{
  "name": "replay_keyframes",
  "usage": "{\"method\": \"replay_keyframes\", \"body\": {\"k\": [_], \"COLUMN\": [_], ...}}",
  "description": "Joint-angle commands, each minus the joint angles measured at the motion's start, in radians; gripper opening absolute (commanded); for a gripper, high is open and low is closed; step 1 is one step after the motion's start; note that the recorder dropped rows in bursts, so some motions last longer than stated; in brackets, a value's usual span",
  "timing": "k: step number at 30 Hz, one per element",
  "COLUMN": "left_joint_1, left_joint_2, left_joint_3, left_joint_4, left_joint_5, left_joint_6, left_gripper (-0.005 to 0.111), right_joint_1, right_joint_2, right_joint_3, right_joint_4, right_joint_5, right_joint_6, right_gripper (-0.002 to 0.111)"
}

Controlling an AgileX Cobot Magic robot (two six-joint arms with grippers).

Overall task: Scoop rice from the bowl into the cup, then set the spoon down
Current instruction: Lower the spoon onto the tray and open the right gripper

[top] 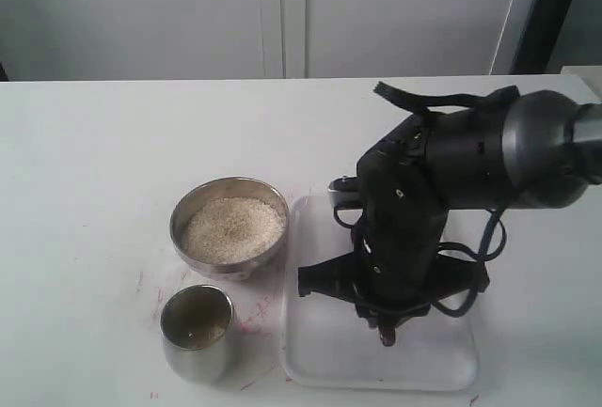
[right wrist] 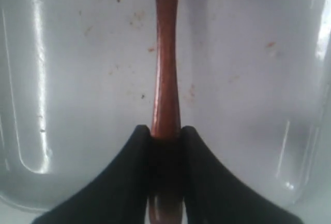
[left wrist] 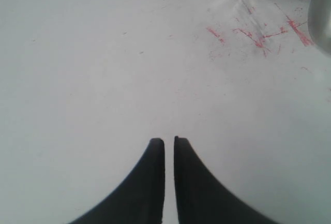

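rice [top: 231, 226] fills the bowl [top: 185, 243]; right end effector [right wrist: 165, 132] grips spoon [right wrist: 165, 74] over tray [top: 324, 343].

The right arm [top: 414, 210], in the right half of the exterior frame, is a bulky matte-black housing with a rounded grey joint [top: 541, 144] at the upper right edge. Its black cables [top: 442, 101] arch over the top and loop out at the lower right. In the wrist frames, the left gripper [left wrist: 169, 140] and the right gripper [right wrist: 165, 131] each show two smooth black fingers at the bottom edge, broad-based and curving to narrow, blunt tips.
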Motion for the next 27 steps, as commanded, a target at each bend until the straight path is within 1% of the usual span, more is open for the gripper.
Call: {"method": "replay_keyframes", "body": {"k": [1,8,13,19,27], "left_joint_1": [-0.007,-0.007,-0.007,-0.007,-0.007], "left_joint_2": [0.000,0.000,0.000,0.000,0.000], "left_joint_3": [0.009,0.009,0.009,0.009,0.009], "left_joint_4": [-0.006,-0.006,-0.006,-0.006,-0.006], "left_joint_5": [0.049,0.049,0.049,0.049,0.049], "left_joint_6": [-0.006,-0.006,-0.006,-0.006,-0.006], "left_gripper": [0.014,0.014,0.014,0.014,0.014], "right_joint_1": [-0.008,-0.013,-0.019,-0.019,-0.019], "right_joint_2": [0.020,0.042,0.066,0.074,0.074], "right_joint_3": [-0.003,-0.003,-0.003,-0.003,-0.003], "right_joint_4": [-0.002,-0.008,-0.010,-0.056,-0.098], "right_joint_5": [-0.089,-0.130,-0.123,-0.125,-0.123], "right_joint_6": [0.051,0.098,0.108,0.154,0.152], "right_gripper": [0.000,0.000,0.000,0.000,0.000]}}
